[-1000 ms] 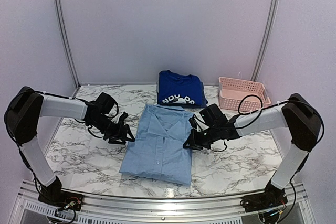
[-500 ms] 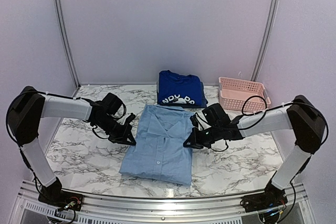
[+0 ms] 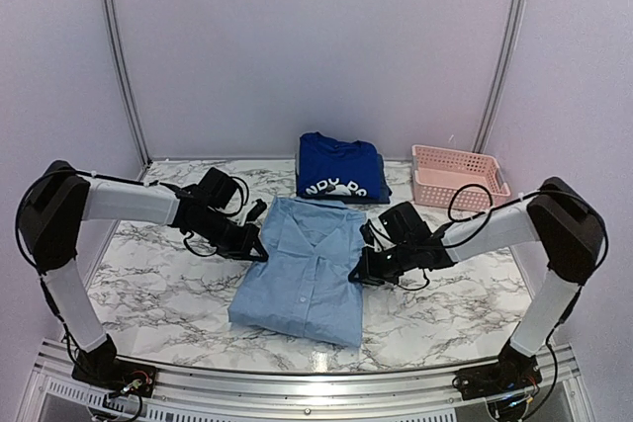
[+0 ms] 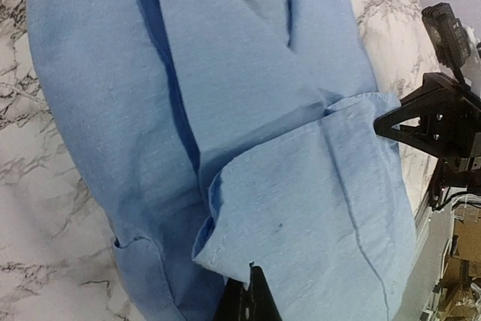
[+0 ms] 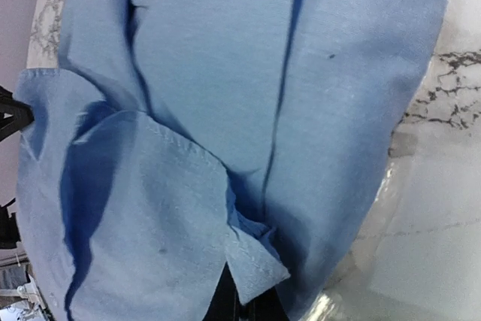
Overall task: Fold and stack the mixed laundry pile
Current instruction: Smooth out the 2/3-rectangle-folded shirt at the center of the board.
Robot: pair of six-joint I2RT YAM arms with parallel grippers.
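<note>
While the left hand (image 3: 260,245) is pinched tight on the left edge of the light-blue shirt (image 3: 302,284), the right hand (image 3: 360,273) is clamped just as firmly on the opposite edge, and a flap of cloth folds up at each grip. The shirt lies flat in the middle of the marbled worktop (image 3: 148,279), collar away from the arms. Just behind it sits a folded royal-blue T-shirt (image 3: 339,167) with white lettering, and a pink basket (image 3: 457,175) stands to its right.
</note>
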